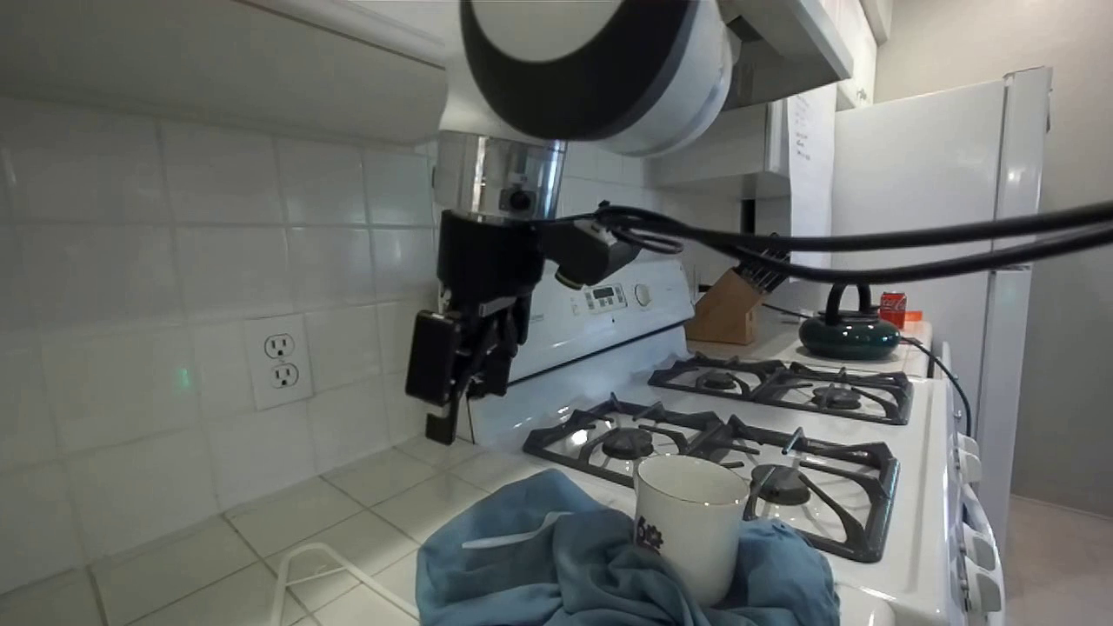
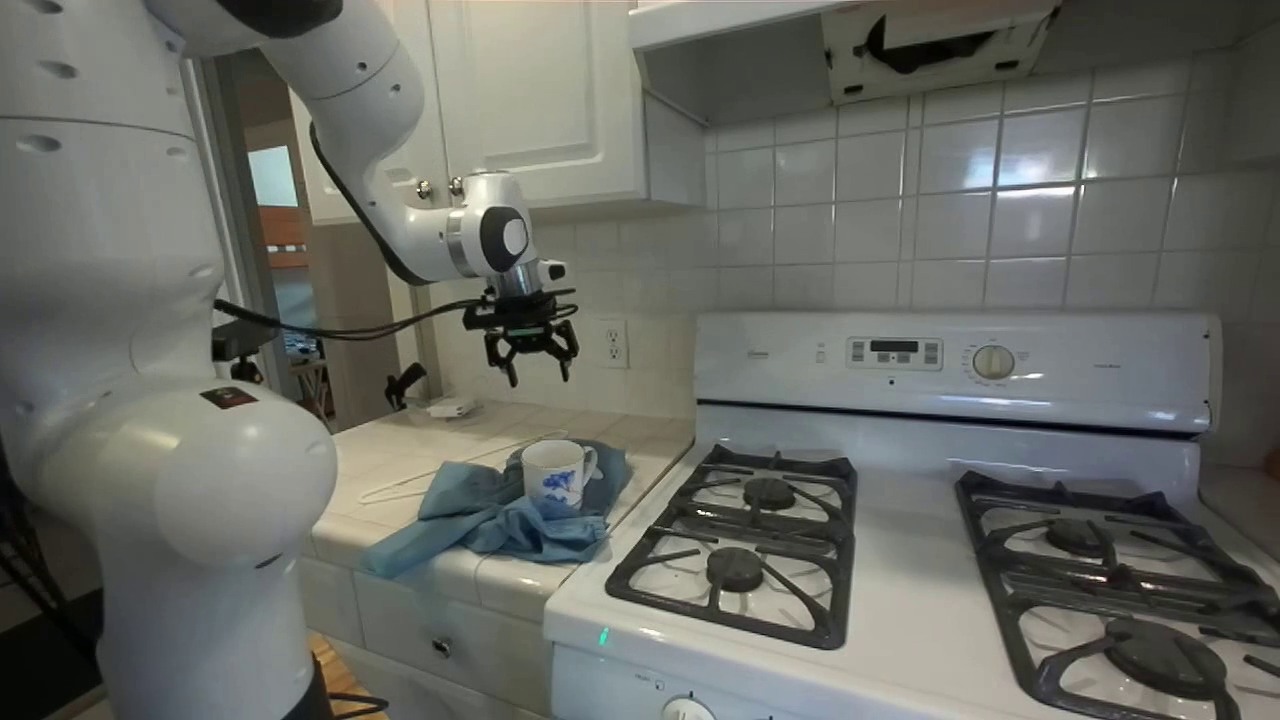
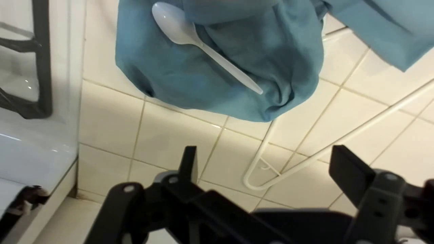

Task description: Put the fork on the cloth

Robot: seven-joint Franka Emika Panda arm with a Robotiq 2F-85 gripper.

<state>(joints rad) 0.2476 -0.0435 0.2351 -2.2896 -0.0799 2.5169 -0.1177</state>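
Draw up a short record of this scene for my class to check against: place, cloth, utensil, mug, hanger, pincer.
Place: tiled kitchen counter beside a stove
Cloth: blue, crumpled, on the counter
Utensil: white spoon, lying on the cloth
Mug: white, patterned, sitting on the cloth
Hanger: white, on the counter, partly under the cloth
Pincer: open, holding nothing, above the counter

One blue cloth sits near the worktop's front corner, by the stove. On it are one cup and one spoon. One hanger lies nearer the back edge. The stove has two racks and four burners. Past it: one kettle, one can, one knife block.
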